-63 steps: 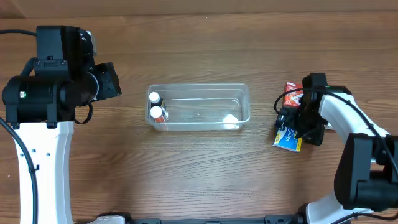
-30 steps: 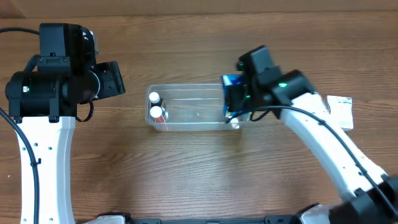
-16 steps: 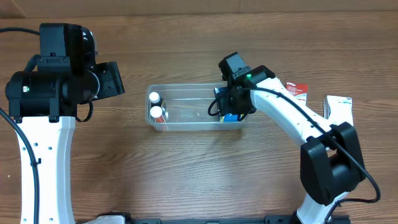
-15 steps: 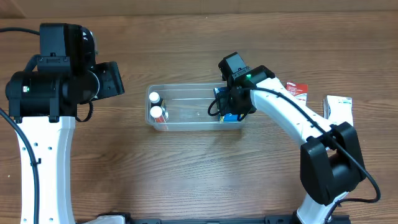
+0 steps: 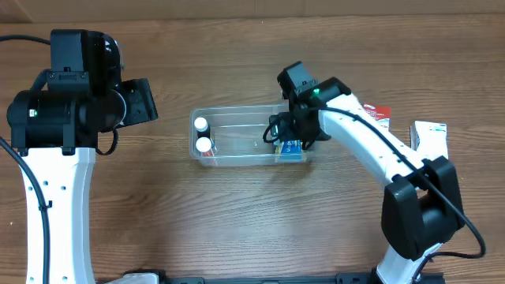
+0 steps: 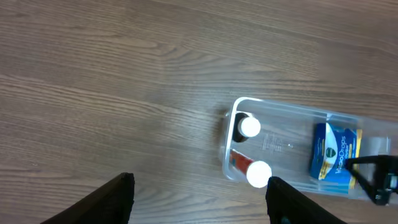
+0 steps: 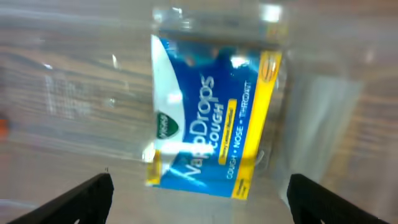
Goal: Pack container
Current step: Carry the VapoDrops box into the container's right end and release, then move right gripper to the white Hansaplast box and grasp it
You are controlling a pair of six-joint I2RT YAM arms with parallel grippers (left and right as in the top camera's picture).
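The clear plastic container point(image 5: 245, 155) lies mid-table. Two white-capped bottles point(image 5: 203, 135) stand at its left end. A blue and yellow cough-drop box point(image 5: 291, 150) lies flat at its right end. My right gripper point(image 5: 293, 130) hovers open just above that box. In the right wrist view the box point(image 7: 211, 118) lies between and beyond my spread fingers point(image 7: 87, 196), untouched. My left gripper point(image 5: 142, 101) is open and empty, high over the table left of the container. Its view shows the container point(image 6: 280, 115), the bottles point(image 6: 250, 127) and the box point(image 6: 336, 152).
A red box point(image 5: 377, 115) and a white box point(image 5: 428, 138) lie on the wooden table to the right of the container, beside my right arm.
My right gripper carried the blue box from the table's right side into the container's right end and let it go. The box now lies flat. The left arm has not moved.
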